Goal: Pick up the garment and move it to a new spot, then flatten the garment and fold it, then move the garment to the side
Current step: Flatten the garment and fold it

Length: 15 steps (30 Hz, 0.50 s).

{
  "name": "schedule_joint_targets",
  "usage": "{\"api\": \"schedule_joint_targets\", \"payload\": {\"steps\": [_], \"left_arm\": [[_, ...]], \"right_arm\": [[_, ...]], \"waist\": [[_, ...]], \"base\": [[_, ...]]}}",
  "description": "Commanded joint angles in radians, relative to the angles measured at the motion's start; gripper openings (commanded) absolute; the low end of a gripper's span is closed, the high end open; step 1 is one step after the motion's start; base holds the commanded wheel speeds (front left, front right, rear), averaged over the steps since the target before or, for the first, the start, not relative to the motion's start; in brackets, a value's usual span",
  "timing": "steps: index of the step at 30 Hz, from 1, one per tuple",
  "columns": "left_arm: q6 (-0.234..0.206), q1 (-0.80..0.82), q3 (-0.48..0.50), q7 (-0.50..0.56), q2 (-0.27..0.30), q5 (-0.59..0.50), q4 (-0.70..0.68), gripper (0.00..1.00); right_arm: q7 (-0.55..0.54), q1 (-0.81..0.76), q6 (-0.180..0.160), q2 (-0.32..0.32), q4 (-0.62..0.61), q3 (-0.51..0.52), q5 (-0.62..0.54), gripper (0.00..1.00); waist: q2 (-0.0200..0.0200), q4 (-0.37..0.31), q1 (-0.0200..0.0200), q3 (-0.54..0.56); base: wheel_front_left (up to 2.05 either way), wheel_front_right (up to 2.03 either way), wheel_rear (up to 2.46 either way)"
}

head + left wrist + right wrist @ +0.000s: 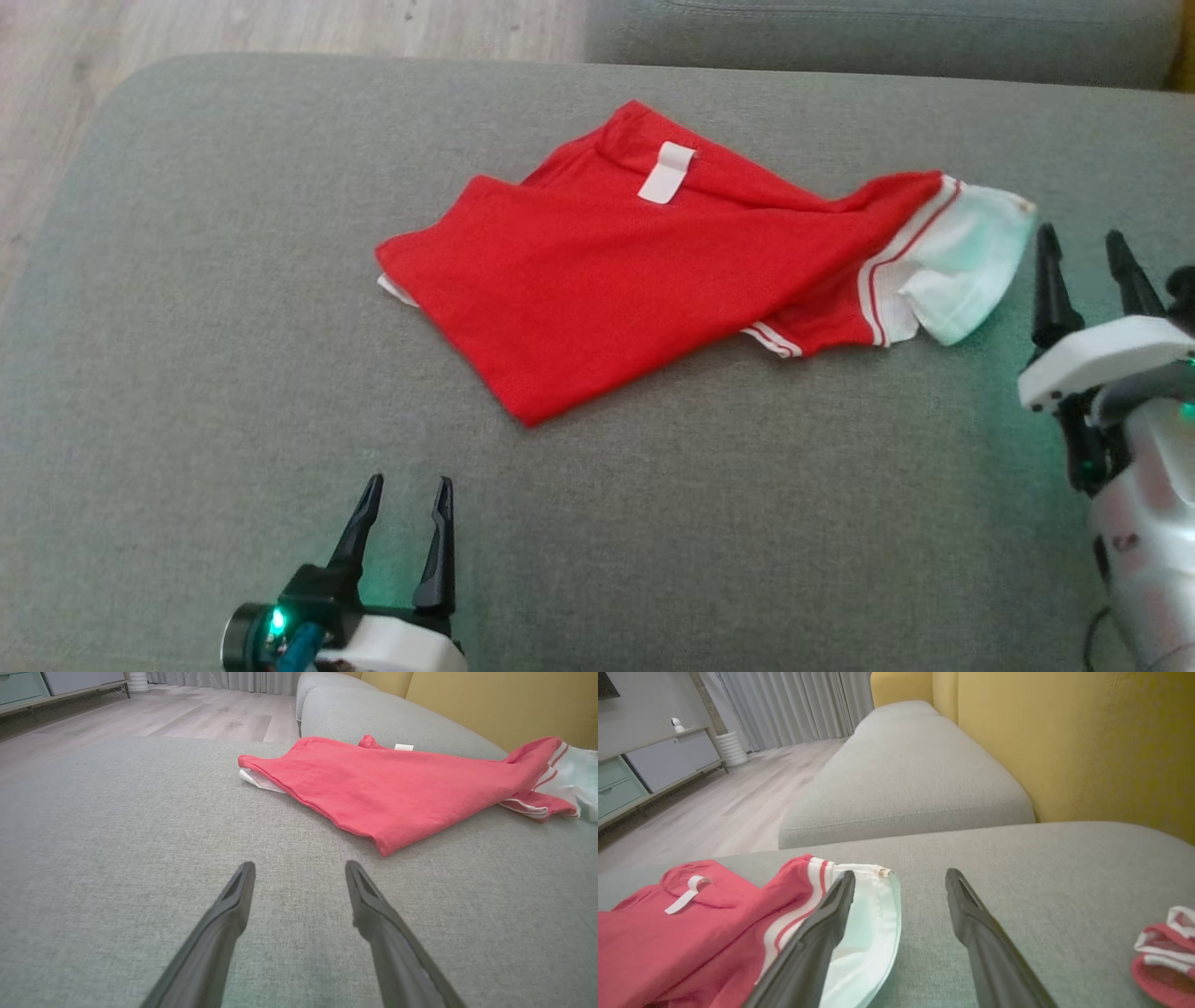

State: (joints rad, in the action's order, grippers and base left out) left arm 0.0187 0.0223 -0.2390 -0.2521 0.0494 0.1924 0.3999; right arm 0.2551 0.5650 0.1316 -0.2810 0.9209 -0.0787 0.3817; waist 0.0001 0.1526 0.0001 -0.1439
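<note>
The red, white-trimmed cloth garment (653, 280) lay rumpled on the grey sofa cushion (187, 373). Left end effector (408, 483) gaped empty at seven o'clock, right end effector (1081, 233) likewise at three. Looked light, limp; the white hem (971, 271) suited pinching.

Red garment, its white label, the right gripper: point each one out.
Red garment (607, 289), head view, middle of the red cloth.
White label (667, 173), head view, centre of the strip.
Right gripper (1081, 233), head view, midway between its open fingertips.

Garment (644, 289) on cushion (187, 373); right end effector (1081, 233) beside its right edge; left end effector (408, 483) before it.
</note>
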Motion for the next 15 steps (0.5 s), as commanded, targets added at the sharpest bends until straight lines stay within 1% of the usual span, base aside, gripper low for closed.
{"api": "schedule_joint_targets", "payload": {"steps": [1,5,8,10,11,12,15], "left_arm": [[0.0,0.036,0.032,-0.01,0.001,-0.008,-0.023,1.0],[0.003,0.034,0.029,-0.01,0.001,-0.007,-0.018,1.0],[0.001,0.03,0.024,-0.01,0.001,-0.001,-0.02,1.0],[0.001,0.027,0.021,-0.01,0.001,0.003,-0.021,1.0],[0.0,0.026,0.02,-0.01,0.001,0.005,-0.021,1.0],[-0.001,0.023,0.018,-0.01,0.001,0.009,-0.022,1.0],[-0.003,0.02,0.012,-0.01,0.001,0.012,-0.021,1.0]], "right_arm": [[0.006,0.013,-0.001,0.015,-0.047,-0.007,-0.025,1.0],[0.006,-0.037,-0.001,0.071,-0.124,-0.022,-0.088,1.0],[0.006,-0.083,-0.001,0.111,-0.186,-0.097,-0.132,1.0],[0.007,-0.12,-0.001,0.131,-0.207,-0.157,-0.15,1.0],[0.007,-0.138,-0.001,0.139,-0.209,-0.188,-0.155,1.0],[0.007,-0.164,-0.001,0.149,-0.191,-0.248,-0.151,1.0],[0.005,-0.166,-0.001,0.157,-0.153,-0.298,-0.139,1.0]], "waist": [[-0.0001,-0.009,-0.0001,0.002],[-0.0001,-0.012,-0.0001,0.01],[-0.0001,-0.007,-0.0001,0.011],[-0.0001,0.0,-0.0001,0.01],[-0.0001,0.004,-0.0001,0.009],[-0.0001,0.01,-0.0001,0.006],[-0.0001,0.021,-0.0001,0.0]], "base": [[0.0,0.0,0.0],[0.0,0.0,0.0],[0.0,0.0,0.0],[0.0,0.0,0.0],[0.0,0.0,0.0],[0.0,0.0,0.0],[0.0,0.0,0.0]]}}
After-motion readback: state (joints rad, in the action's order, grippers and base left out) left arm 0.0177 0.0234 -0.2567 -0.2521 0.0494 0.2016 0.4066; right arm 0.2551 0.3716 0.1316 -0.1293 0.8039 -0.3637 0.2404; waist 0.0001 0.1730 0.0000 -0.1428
